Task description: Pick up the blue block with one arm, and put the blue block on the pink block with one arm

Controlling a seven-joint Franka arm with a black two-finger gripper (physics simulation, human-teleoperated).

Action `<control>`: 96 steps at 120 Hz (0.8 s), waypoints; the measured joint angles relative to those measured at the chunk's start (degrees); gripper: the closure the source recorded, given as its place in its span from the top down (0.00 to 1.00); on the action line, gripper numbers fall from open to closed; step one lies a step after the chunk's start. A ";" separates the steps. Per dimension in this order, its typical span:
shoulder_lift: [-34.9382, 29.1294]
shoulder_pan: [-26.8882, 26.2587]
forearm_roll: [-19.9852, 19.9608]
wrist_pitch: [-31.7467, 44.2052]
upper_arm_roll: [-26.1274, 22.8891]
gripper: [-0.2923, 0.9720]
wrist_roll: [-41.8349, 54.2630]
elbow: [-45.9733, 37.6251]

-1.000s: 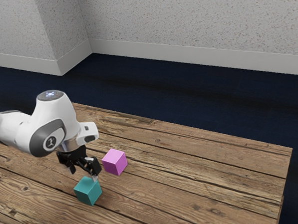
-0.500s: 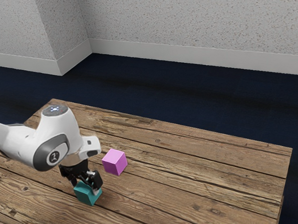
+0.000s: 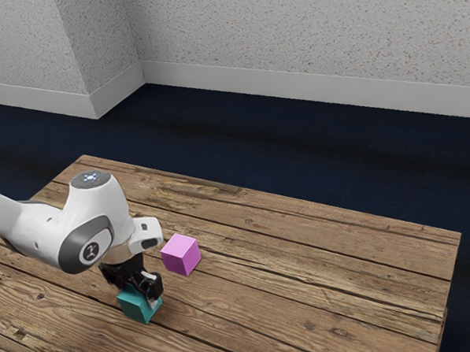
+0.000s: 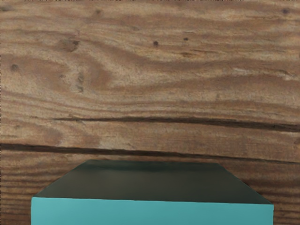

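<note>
The arm [image 3: 80,231] hides much of the blue block [image 3: 139,309].

Soft, even light on the table [image 3: 302,243]; the blue block [image 4: 150,183] has one side in shadow.

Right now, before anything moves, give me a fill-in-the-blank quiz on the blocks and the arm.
The blue block lies on the wooden ____.
The pink block stands to the exterior view's ____ of it.
The arm reaches down onto the ____ block.
Missing words: table; right; blue.
</note>
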 joint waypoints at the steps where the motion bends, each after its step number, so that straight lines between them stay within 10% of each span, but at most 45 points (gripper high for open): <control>1: -0.08 0.00 0.02 -0.18 0.03 0.55 -0.01 0.21; 30: -1.72 1.10 0.36 -10.95 1.00 0.54 -0.38 11.45; 51: 8.23 1.40 -0.68 -17.91 -0.17 0.54 -0.56 25.85; 96: 13.18 0.80 -2.14 -22.39 -2.24 0.62 0.07 32.29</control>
